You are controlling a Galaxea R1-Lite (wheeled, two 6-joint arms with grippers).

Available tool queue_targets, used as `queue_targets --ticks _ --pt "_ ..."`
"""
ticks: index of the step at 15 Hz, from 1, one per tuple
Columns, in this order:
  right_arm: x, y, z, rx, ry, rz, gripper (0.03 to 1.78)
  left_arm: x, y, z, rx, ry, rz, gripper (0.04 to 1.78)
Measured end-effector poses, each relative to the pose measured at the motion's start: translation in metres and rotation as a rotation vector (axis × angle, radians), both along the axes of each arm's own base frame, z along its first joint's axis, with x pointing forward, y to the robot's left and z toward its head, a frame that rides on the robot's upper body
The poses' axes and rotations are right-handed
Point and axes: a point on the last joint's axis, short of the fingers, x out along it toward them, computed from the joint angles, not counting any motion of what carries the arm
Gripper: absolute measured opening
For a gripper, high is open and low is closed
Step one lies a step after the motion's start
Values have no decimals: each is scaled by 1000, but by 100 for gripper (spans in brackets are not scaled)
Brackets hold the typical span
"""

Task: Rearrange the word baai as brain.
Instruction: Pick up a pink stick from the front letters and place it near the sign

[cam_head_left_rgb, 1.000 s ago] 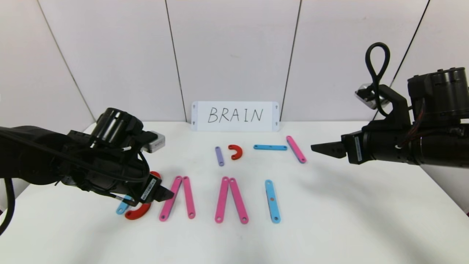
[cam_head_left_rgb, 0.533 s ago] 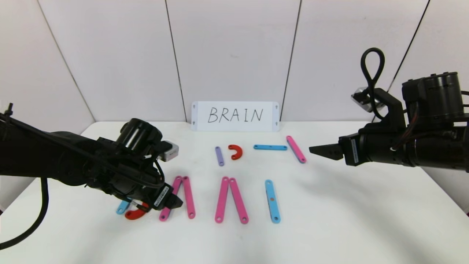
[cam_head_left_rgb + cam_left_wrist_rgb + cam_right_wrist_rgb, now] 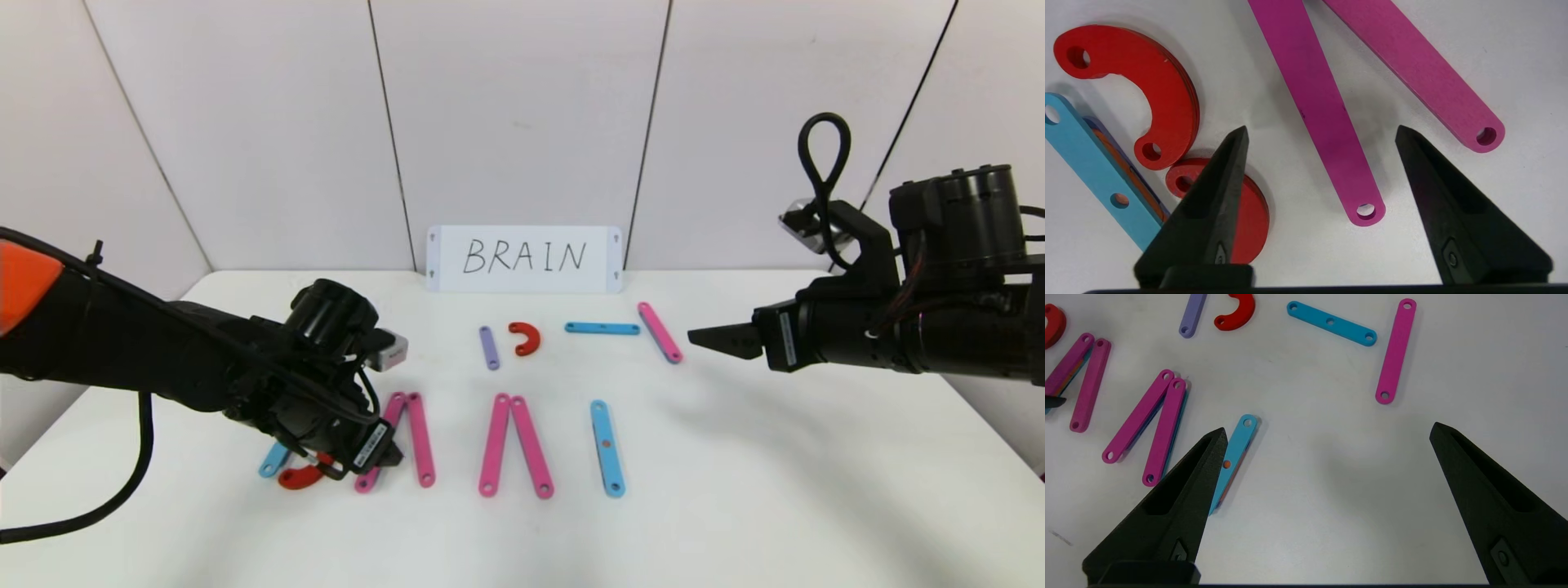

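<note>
The word baai lies in the front row. Its b is a blue strip (image 3: 273,460) with red curves (image 3: 302,476), partly hidden by my left arm. Two pink pairs (image 3: 420,441) (image 3: 514,445) and a blue strip (image 3: 607,447) follow. My left gripper (image 3: 384,457) is open and low, straddling the near end of the first pair's left pink strip (image 3: 1318,110). One finger (image 3: 1216,196) overlaps a red curve (image 3: 1249,212). My right gripper (image 3: 702,335) is open and empty, held above the table's right side.
Spare pieces lie behind the row: a purple strip (image 3: 489,348), a red curve (image 3: 525,337), a blue strip (image 3: 602,328) and a pink strip (image 3: 660,331). A white card (image 3: 524,259) with BRAIN written on it stands at the back wall.
My left gripper has moved right and down, from beside the red curves to the near end of the first pink pair. My right gripper has stayed about where it was.
</note>
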Motion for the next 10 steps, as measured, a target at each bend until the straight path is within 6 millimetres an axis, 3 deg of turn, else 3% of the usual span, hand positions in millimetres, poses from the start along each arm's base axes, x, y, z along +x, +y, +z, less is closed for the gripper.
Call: queue_targets --ticks 3,5,10 --pt "0 0 0 0 0 0 173 2 0 -3 2 10 1 63" --pt "0 0 0 -2 1 -1 173 2 0 -4 2 13 1 36" --pt "-1 0 -1 -3 5 0 173 5 -1 -1 -11 2 11 30"
